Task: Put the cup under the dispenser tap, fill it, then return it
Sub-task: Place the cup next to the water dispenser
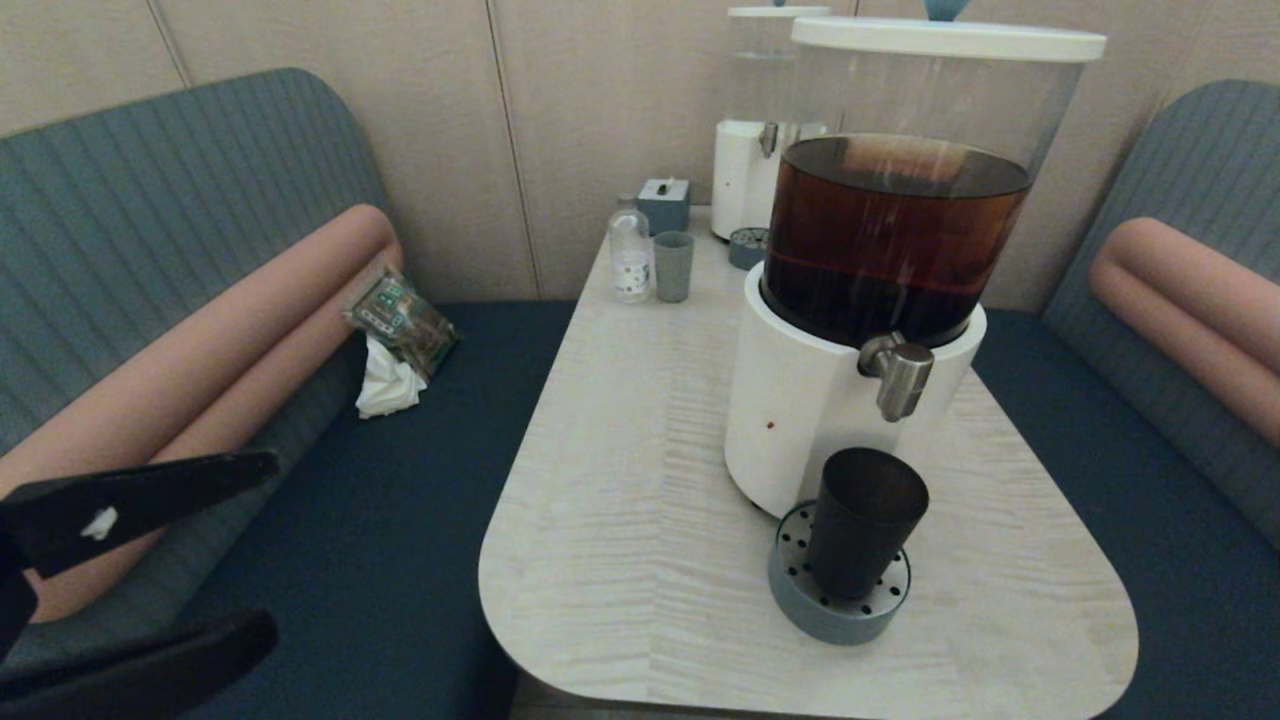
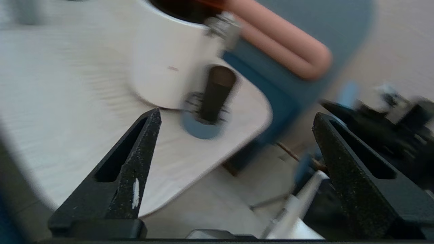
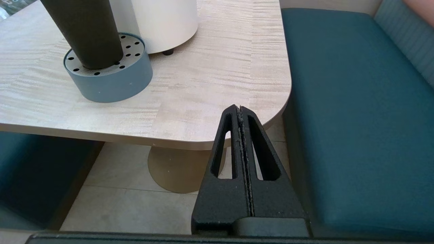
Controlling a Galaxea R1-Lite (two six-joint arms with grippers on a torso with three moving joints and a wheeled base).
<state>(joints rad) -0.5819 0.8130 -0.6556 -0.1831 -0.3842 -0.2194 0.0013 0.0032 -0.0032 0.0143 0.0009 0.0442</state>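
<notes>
Left gripper (image 2: 237, 125): I noted its two black fingers (image 2: 130, 169) spread wide with nothing between them, held off the table's near-left corner. In the head view it (image 1: 260, 540) showed at about 8 o'clock, over the dark blue bench seat (image 1: 400, 520), well apart from the cup.

Right gripper (image 3: 240, 110): fingers pressed flat together, holding nothing, below and just off the table's near-right corner. The head view did not show this gripper at all; only its own wrist camera did.

The cup (image 1: 860, 520) stood upright on the grey-blue perforated drip tray (image 1: 800, 600), at 5 o'clock in the head view, touching nothing else. The dispenser tap (image 1: 897, 372) sat above it, at 12 o'clock from the cup's rim. Whether the cup held any liquid I could not tell: the head view showed only a dark interior.

The right wrist view gave the cup's lower wall (image 3: 84, 30) and tray holes (image 3: 108, 67) clearly, plus the table's pedestal foot (image 3: 176, 169) on the tiled floor, which the head view hid. The left wrist view was blurred; cup (image 2: 215, 95) and white dispenser base (image 2: 166, 64) were still recognisable.

Farther out, at 12 to 1 o'clock in the head view, on the table (image 1: 620, 450): a small grey-blue tumbler (image 1: 673, 266) just beside a clear bottle (image 1: 629, 252), and a second dispenser (image 1: 745, 180) behind.
</notes>
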